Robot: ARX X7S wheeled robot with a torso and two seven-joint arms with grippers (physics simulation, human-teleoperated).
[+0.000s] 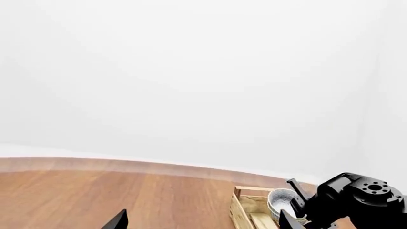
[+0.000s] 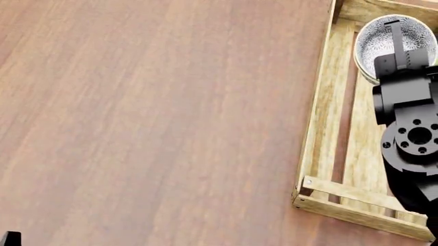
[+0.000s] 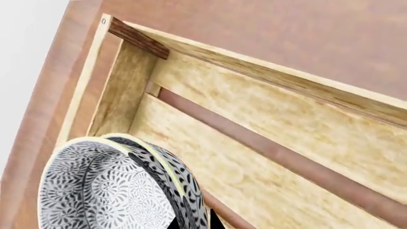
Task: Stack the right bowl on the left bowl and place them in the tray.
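Two black-and-white patterned bowls [image 3: 95, 191] sit nested one inside the other, tilted, over the far end of the tray [image 3: 254, 71]. My right gripper [image 3: 188, 223] is shut on their wall, one finger inside and one outside. In the head view the bowls [image 2: 376, 41] lie in the tray's [image 2: 321, 102] far corner under my right gripper [image 2: 395, 31]. I cannot tell if they rest on the slats. My left gripper [image 1: 202, 222] is open and holds nothing, above bare table, left of the tray [image 1: 240, 210] and the bowls [image 1: 279, 198].
The brown wooden table [image 2: 151, 123] stretches left of the tray. Only a tip of my left gripper [image 2: 8, 238] shows at the head view's lower left corner. A white wall rises behind the table's far edge [image 1: 127, 164].
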